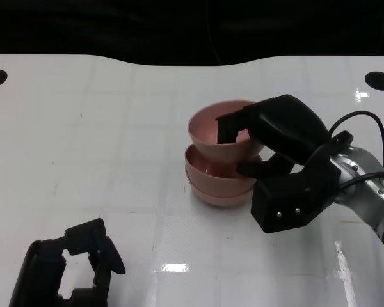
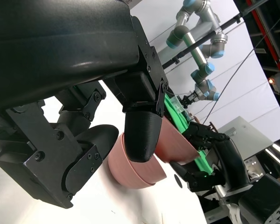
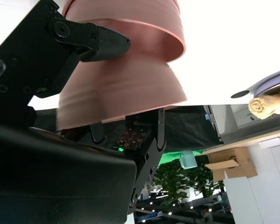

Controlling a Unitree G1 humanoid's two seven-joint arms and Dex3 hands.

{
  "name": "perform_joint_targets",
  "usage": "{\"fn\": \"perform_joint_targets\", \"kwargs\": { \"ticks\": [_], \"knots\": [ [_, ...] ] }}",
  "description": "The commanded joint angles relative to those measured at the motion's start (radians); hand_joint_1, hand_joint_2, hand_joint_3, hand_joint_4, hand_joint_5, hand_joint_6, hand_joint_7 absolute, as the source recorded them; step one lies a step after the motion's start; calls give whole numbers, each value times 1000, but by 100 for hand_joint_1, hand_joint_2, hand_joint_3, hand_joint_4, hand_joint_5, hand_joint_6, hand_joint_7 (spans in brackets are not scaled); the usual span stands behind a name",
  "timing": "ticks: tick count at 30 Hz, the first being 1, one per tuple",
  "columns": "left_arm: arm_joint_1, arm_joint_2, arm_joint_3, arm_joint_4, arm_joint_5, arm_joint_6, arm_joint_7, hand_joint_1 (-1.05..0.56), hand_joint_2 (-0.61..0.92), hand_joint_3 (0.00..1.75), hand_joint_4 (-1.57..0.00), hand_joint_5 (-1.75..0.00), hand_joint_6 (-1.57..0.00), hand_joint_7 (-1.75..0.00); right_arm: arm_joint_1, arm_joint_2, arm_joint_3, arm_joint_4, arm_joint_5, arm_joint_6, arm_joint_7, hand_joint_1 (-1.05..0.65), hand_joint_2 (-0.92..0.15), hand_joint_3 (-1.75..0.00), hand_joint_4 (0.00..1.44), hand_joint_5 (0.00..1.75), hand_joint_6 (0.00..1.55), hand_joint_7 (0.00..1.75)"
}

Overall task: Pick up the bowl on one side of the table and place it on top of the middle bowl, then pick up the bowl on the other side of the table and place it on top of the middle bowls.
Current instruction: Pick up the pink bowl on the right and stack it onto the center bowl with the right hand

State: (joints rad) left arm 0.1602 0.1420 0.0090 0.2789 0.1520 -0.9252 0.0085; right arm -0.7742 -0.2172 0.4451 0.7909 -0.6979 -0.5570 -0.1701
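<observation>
Two hands are in my view. Nearest, at the lower left edge of the white table (image 1: 102, 160), my left hand (image 1: 83, 262) rests with its fingers closed, holding nothing. Farther in, right of centre, my right hand (image 1: 269, 153) grips the top bowl (image 1: 221, 131), fingers (image 1: 229, 126) hooked over its right rim and the thumb under its side. That pink bowl sits tilted in the stacked bowls (image 1: 219, 182) at mid-table. At the far corners, two dark round holes (image 1: 379, 80) show.
</observation>
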Motion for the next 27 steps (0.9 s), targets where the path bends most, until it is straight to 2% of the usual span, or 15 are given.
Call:
{"fn": "perform_joint_targets", "kwargs": {
  "ticks": [1,2,4,5,7,13,27],
  "knots": [
    [3,3,9,-7,7,5,7,-5,22,165,-97,-172,-91,-151,-14,-10,5,4,17,-5,33,-16,-50,-70,93,129,106,33],
    [4,3,9,-8,8,7,8,-6,22,165,-96,-172,-91,-151,-13,-12,6,3,17,-2,46,-23,-63,-50,86,105,99,17],
    [5,2,9,-9,9,8,8,-6,22,166,-96,-172,-91,-151,-8,-23,10,-23,14,24,101,-31,-80,-26,81,79,92,5],
    [4,2,9,-9,10,8,9,-6,22,166,-96,-172,-91,-151,-5,-30,11,-43,12,43,136,-43,-87,-22,69,55,78,2],
    [4,2,9,-8,13,8,9,-5,22,166,-96,-172,-91,-151,3,-41,11,-76,14,65,182,-53,-91,-23,60,33,65,0],
    [3,1,10,-9,22,12,12,-5,23,165,-95,-173,-90,-151,18,-60,5,-116,18,77,217,-64,-92,-33,50,19,50,0],
    [2,1,8,-4,19,12,9,-4,24,162,-94,-173,-89,-152,40,-98,-6,-160,46,62,241,-73,-92,-47,29,9,27,0]
  ]
}}
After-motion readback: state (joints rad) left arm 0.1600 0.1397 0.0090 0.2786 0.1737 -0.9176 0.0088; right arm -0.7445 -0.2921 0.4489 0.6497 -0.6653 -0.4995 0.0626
